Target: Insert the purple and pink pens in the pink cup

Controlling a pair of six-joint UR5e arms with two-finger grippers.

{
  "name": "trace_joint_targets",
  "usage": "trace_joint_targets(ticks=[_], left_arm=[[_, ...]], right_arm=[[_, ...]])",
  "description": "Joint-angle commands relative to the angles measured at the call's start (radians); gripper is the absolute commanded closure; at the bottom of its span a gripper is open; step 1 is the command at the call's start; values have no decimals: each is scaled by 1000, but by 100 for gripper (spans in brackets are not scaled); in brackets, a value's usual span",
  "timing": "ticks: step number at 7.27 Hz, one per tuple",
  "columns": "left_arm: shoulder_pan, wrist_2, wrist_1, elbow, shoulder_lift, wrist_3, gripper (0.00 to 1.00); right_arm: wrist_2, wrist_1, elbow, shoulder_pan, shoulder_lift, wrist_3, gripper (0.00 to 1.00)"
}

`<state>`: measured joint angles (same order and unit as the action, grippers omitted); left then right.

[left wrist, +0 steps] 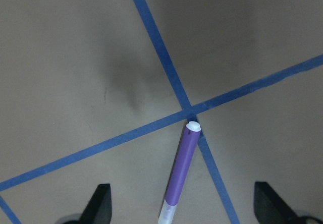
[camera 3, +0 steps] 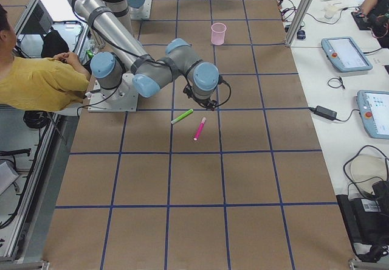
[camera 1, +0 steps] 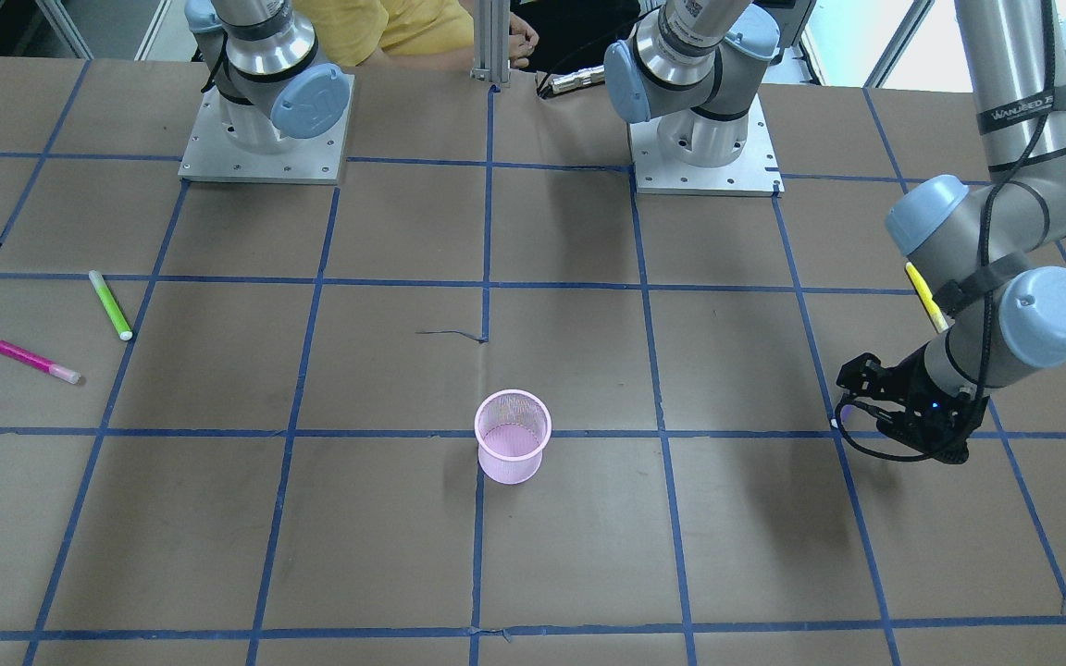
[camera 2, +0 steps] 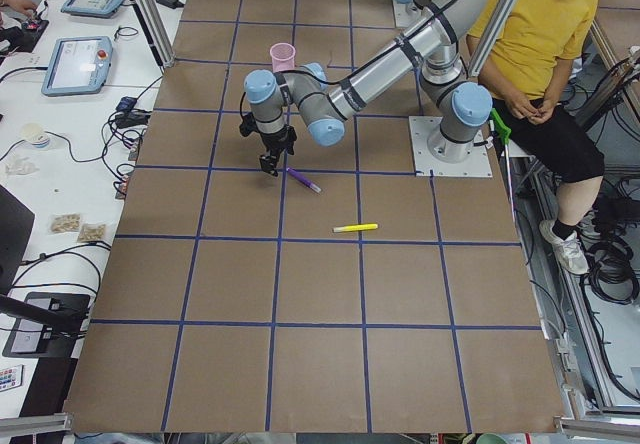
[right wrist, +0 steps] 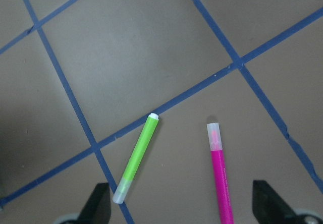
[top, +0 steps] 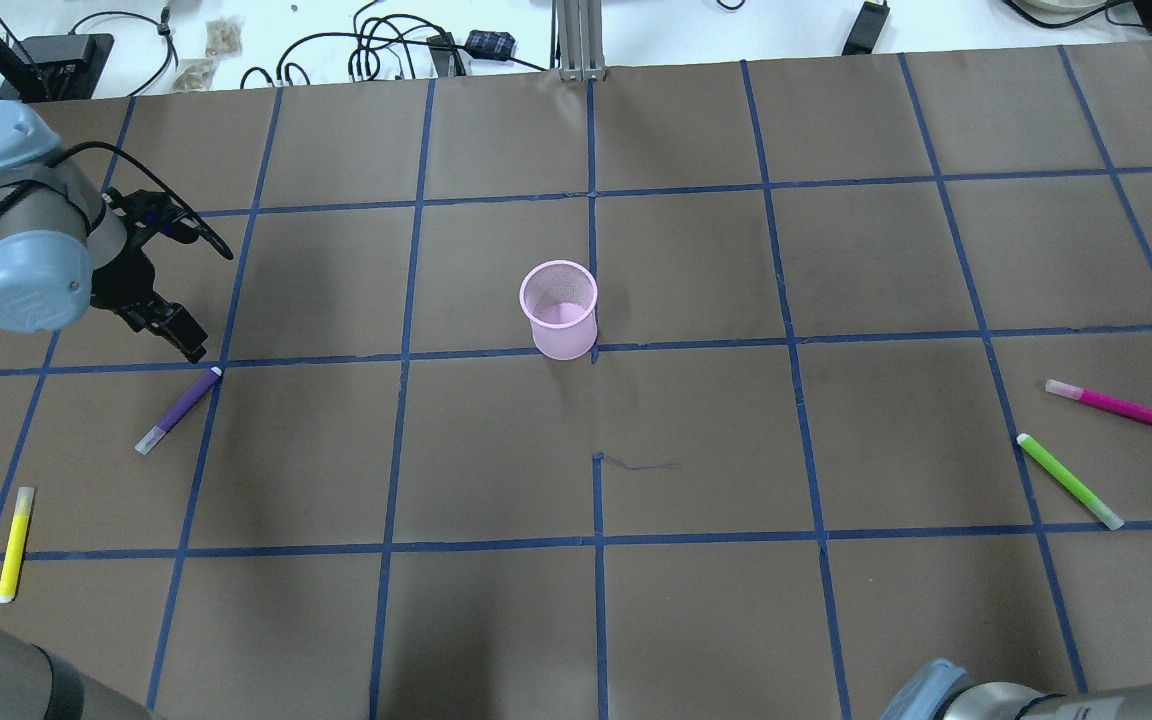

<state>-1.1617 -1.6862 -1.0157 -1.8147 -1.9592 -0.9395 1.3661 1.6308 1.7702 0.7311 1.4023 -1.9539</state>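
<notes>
Shows left gripper point(top: 184, 345) spread wide, empty, over purple pen point(top: 177, 411) at overhead frame's left; right gripper point(right wrist: 181, 201) likewise unclenched above pink pen point(top: 1107, 402), far right; pink mesh cup point(top: 560, 310) upright at centre.

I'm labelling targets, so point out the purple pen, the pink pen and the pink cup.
purple pen point(top: 177, 411), overhead view, mid barrel.
pink pen point(top: 1108, 403), overhead view, mid barrel.
pink cup point(top: 564, 338), overhead view, outer wall.

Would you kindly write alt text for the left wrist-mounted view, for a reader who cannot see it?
A purple pen lies on the brown table, its white end at a crossing of blue tape lines. The open left gripper shows dark fingertips either side of it.
</notes>
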Motion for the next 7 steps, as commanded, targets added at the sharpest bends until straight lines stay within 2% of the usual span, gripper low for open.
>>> trace_joint_targets(ticks=[1,4,5,6,7], left_arm=[[-4,10,49,-46,-18,-41,2],[-4,13,121,-77,-44,-130,0],[-4,14,172,-78,-46,-154,19],[-4,10,174,-81,-47,-162,41],[-4,8,175,-84,-49,-163,58]], right_arm=[[-87,94,6,-70,-130,-237,0],[-179,113,6,-131,-261,-454,0],[-180,118,6,-133,-272,-462,3],[-180,118,9,-133,-282,-488,6],[-197,130,9,-134,-307,-534,6]])
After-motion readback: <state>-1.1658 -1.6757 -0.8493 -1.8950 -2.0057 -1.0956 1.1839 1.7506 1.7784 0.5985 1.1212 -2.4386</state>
